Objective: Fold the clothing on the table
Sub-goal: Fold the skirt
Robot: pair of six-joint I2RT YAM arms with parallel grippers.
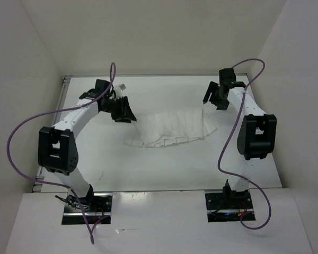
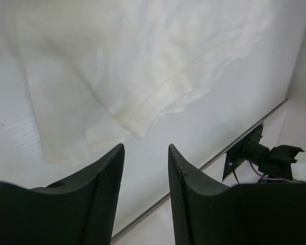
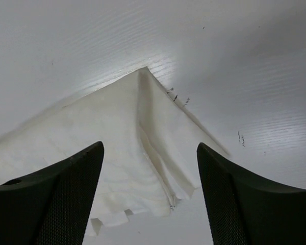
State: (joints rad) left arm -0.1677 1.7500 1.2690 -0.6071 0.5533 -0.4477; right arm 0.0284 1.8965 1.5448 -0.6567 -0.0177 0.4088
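Nearest me, I am seeing both bases bolted at the front edge of the table [image 1: 175, 169], with purple cables [image 1: 15, 138] looping off them. The left arm [image 1: 57, 151] is rising from its base to a bent elbow out on the left. Its forearm is reaching forward and inward, ending at the left gripper [image 1: 123, 111], which is hanging over the left end of the clothing [image 1: 172, 129]. In its wrist view the left gripper [image 2: 145, 149] is pointing down at bare table just short of the cloth, its jaws standing a narrow way apart with nothing between them. Its fingers [image 2: 104, 178] are not touching the fabric. The right arm [image 1: 257, 135] is standing taller, elbow out on the right and forearm stretching away toward the far right, with the right gripper [image 1: 216, 98] poised just beyond the clothing's far right corner. Its wrist camera is looking down on that corner, and the right gripper [image 3: 149, 147] is spread wide, gripping nothing, with the cloth lying below its fingers [image 3: 71, 189]. The clothing is lying in the middle of the table between the two grippers, a white pleated piece spread flat, its near hem curving and slightly rumpled toward the left. Beyond it, bare table is running to the far edge, and white walls [image 1: 164, 37] are standing around.
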